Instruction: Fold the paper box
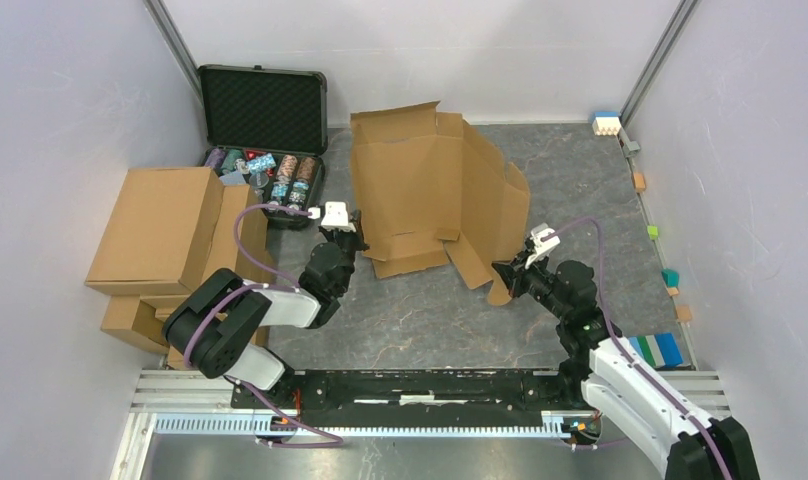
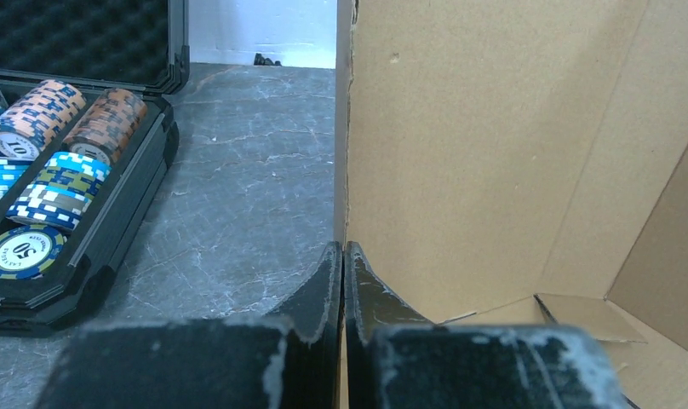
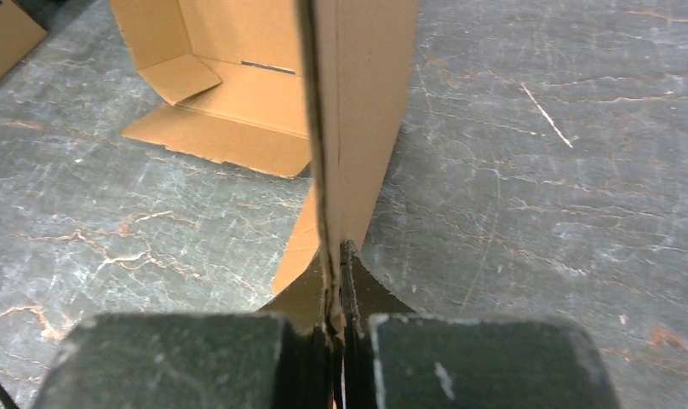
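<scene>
Paper box (image 1: 430, 190) on edge, long axis left-right

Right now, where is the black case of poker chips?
Top view: the case sits open far left by the back wall, behind the cartons, left of the paper box.

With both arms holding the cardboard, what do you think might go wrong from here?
The left gripper pinches the cardboard sheet only at its very edge, so it may slip. The right gripper holds a thin flap; pulling apart could crease or tear it. The open chip case nearby might get knocked.
</scene>
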Controlling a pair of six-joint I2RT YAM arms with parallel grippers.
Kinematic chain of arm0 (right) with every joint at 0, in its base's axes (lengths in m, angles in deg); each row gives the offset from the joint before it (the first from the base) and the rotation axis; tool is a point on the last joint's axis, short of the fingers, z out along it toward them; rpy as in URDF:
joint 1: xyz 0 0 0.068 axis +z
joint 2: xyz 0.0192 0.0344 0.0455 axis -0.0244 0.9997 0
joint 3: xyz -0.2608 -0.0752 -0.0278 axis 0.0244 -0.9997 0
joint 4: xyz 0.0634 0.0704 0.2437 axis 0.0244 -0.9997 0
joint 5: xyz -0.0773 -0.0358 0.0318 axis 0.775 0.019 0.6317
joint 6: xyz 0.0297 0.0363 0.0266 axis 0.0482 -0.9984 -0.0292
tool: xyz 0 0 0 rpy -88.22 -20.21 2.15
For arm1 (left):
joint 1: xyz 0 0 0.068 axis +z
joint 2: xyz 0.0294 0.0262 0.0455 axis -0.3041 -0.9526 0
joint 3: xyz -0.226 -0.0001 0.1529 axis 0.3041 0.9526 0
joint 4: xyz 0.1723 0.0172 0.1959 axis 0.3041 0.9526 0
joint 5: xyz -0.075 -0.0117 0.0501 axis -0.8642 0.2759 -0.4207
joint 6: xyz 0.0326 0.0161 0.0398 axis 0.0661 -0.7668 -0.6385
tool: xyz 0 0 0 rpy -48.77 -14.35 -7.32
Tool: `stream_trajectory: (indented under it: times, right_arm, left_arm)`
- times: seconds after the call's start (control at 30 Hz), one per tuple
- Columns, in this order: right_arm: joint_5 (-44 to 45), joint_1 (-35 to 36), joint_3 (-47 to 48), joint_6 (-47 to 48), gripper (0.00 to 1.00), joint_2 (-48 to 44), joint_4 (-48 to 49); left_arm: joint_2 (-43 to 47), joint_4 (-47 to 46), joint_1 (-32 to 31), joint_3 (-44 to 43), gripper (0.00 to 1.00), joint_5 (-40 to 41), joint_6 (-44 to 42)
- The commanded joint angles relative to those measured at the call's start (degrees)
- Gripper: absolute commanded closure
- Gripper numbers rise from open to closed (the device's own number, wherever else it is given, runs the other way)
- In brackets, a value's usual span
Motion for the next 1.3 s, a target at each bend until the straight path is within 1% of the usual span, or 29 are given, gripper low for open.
stream_trajectory:
  times: [0.0,0.1,0.17,0.3,0.43,0.6,0.73,0.83,1.0,1.13,1.2,1.27]
  right_arm:
    - [2.67,0.54,2.14,4.36,1.00,-2.10,-6.02]
    - [0.13,1.03,1.63,4.12,1.00,-1.75,-6.23]
    - [-1.10,2.42,1.06,3.70,1.00,-1.00,-6.19]
    - [-0.12,5.93,-0.12,4.03,1.00,-1.24,-6.28]
    - [0.32,7.12,-0.21,4.44,1.00,-2.56,-7.24]
    - [-1.60,8.21,-0.87,4.57,1.00,-1.46,-7.90]
    - [0.63,8.89,-3.22,2.22,1.00,-0.72,-8.25]
    - [4.27,9.33,-3.50,0.45,1.00,0.77,-8.80]
    - [4.65,9.90,-3.27,-0.85,1.00,6.83,-5.74]
    - [6.13,10.56,-0.58,-0.46,1.00,10.78,-5.54]
    - [7.90,10.62,1.02,-0.36,1.00,11.12,-6.88]
    - [9.53,10.61,1.60,-0.12,1.00,9.47,-7.99]
  left_arm:
    - [1.06,-1.63,-0.22,0.19,0.98,1.82,1.10]
    - [1.24,-0.44,-0.23,0.04,0.98,1.27,2.06]
    - [1.24,0.70,-0.23,0.06,0.98,1.13,4.82]
    - [1.66,0.41,-0.61,1.82,0.98,3.02,9.29]
    - [2.26,0.06,-0.62,2.51,0.98,3.59,9.75]
    - [1.52,-1.71,-1.11,3.82,0.98,1.01,12.76]
    - [-0.68,-6.98,-1.99,5.04,0.98,1.35,12.58]
    - [-0.42,-6.68,-1.98,5.15,0.98,1.23,12.73]
    - [-1.44,-6.84,-2.07,4.89,0.98,1.21,13.21]
    - [-2.26,-7.74,-2.07,4.80,0.98,1.34,12.75]
    - [-1.99,-7.81,-2.07,4.73,0.98,2.18,11.95]
    - [-1.32,-7.19,-2.09,4.55,0.98,2.62,11.28]
